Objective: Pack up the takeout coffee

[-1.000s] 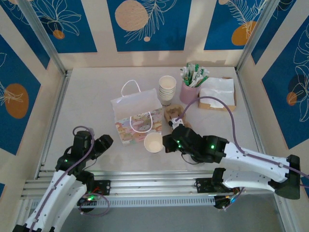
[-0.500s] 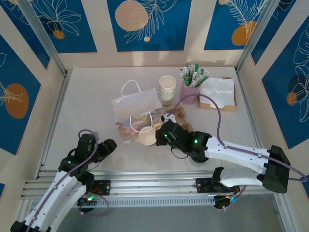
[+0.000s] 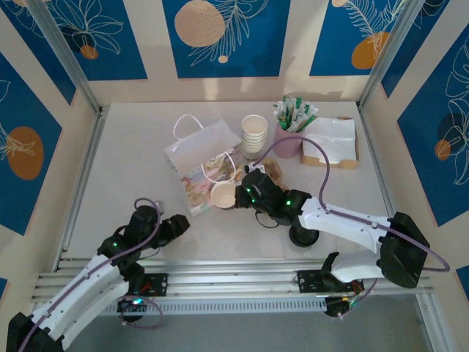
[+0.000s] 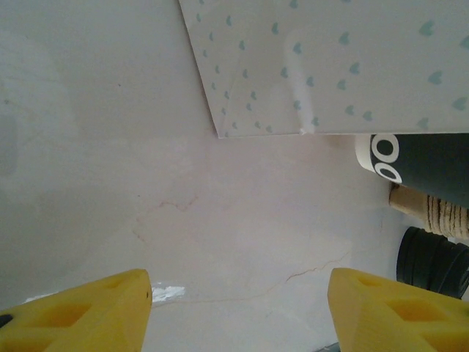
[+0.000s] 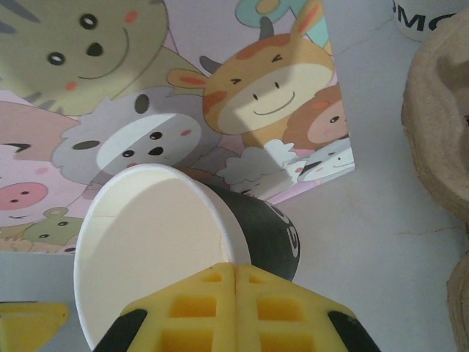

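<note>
The right claw is closed, its two fingers meeting on the cup. One finger sits inside the mouth and the other on the black sleeve, so the thin paper wall is pinched at the rim. A rim pinch is probably used because the cup's body is too wide to span. It also leaves the whole body hanging free below the fingers, ready to go into the bag.

The cup has no lid, and its pale inside faces up. It is outside the bag, right against the near side of the printed animal face and down by the bag's foot. It tilts a little, with the black body leaning in toward the print. It looks to be pressing on the bag, though I cannot tell whether the bag stands straight or leans away from it.

Packing has not happened yet. The bag's mouth and white handles are higher than the cup, so I judge the cup must be lifted over the rim before it can go down inside. A light bag may slide or fold if pushed from the side.

The left claw is on the near left of the bag, low over the table. Its fingers are wide apart with nothing between them. It faces the bag's heart-patterned corner, likely waiting to steady the bag.

Just right of the bag lie a brown carrier and black lids. A stack of plain cups stands beyond the bag's far right corner.
</note>
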Controlling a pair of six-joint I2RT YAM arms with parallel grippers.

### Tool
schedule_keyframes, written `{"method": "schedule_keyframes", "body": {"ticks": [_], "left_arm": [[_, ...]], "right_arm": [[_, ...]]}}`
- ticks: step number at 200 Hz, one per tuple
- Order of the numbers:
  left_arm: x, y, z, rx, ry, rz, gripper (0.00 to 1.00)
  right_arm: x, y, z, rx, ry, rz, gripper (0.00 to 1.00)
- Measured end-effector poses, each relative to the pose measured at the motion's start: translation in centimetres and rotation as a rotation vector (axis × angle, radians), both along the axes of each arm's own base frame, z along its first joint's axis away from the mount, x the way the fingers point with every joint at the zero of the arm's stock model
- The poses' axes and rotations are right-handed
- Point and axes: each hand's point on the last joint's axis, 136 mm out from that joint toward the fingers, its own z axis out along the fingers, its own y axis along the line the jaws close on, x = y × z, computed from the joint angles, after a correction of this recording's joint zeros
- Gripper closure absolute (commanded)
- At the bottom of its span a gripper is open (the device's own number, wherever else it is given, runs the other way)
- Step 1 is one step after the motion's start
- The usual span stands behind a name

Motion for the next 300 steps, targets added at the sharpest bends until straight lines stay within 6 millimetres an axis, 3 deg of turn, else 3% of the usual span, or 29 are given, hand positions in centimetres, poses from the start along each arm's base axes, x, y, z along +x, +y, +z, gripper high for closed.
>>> {"method": "schedule_keyframes", "body": {"ticks": [39,72,121,210,268,300], "left_arm": [[0.0,-1.1,0.3,-0.009,-0.030,-0.031,0.32],[-0.1,-2.2,0.1,-0.024,-0.056,-0.056,0.30],[-0.3,-3.7,0.0,-0.039,-0.071,-0.090,0.29],[-0.2,-4.7,0.6,-0.054,-0.111,-0.092,0.29],[0.1,-4.9,0.8,-0.070,-0.131,-0.076,0.29],[0.1,-5.0,0.9,-0.071,-0.133,-0.077,0.29]], "right_arm": [[-0.6,-0.4,0.1,-0.025,0.079,-0.014,1.00],[-2.7,-1.1,-1.0,-0.049,0.179,-0.025,1.00],[-5.5,-1.2,-1.0,-0.027,0.214,0.003,1.00],[-6.6,-2.2,-3.3,-0.063,0.248,-0.003,1.00],[-6.8,-2.1,-3.5,-0.065,0.249,0.002,0.79],[-7.2,-2.4,-3.6,-0.102,0.248,0.017,0.60]]}}
